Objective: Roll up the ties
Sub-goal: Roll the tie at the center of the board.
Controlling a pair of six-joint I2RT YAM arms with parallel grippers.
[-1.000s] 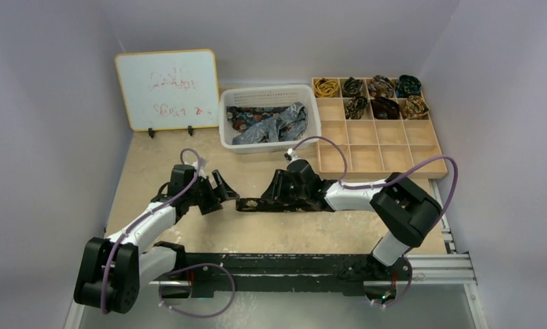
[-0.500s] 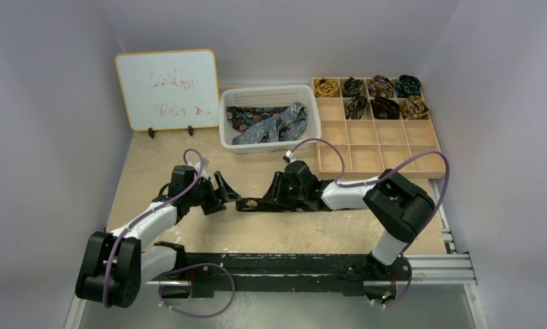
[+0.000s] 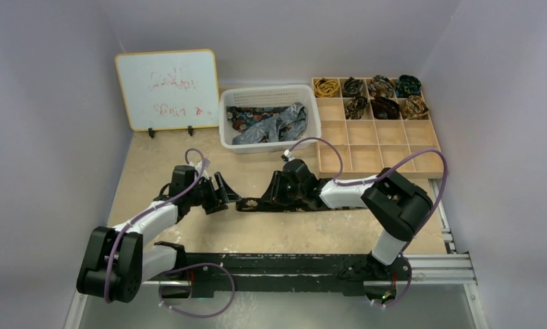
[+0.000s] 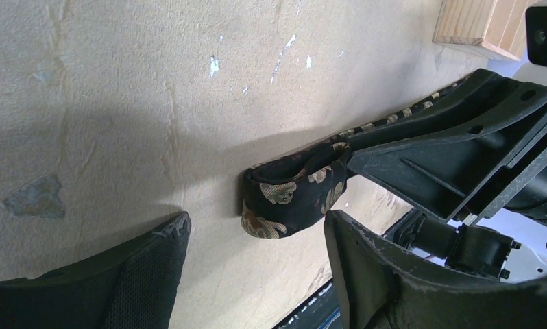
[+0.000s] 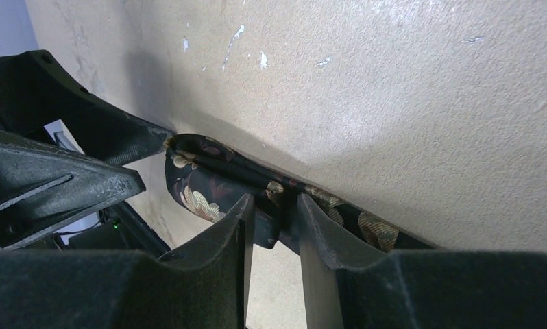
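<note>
A dark tie with gold-brown motifs [image 3: 253,204] lies flat on the table between the two arms, its left end folded over into a small loop [image 4: 291,199]. My right gripper [image 3: 274,195] is closing around the tie just behind that fold; the right wrist view shows the fabric [image 5: 195,185] between its still-parted fingers [image 5: 223,240]. My left gripper [image 3: 221,192] is open, low over the table, and its fingers [image 4: 154,274] stand either side of the folded end without touching it. More loose ties [image 3: 271,123] lie in the basket. Several rolled ties [image 3: 384,92] sit in the tray.
A white basket [image 3: 267,90] stands at the back centre. A wooden compartment tray [image 3: 367,147] is at the back right, close to the right arm. A small whiteboard [image 3: 166,89] stands at the back left. A black rail runs along the near edge.
My right gripper has dropped slightly and closed a little further. The left gripper has edged closer to the tie's folded end and stays open.
</note>
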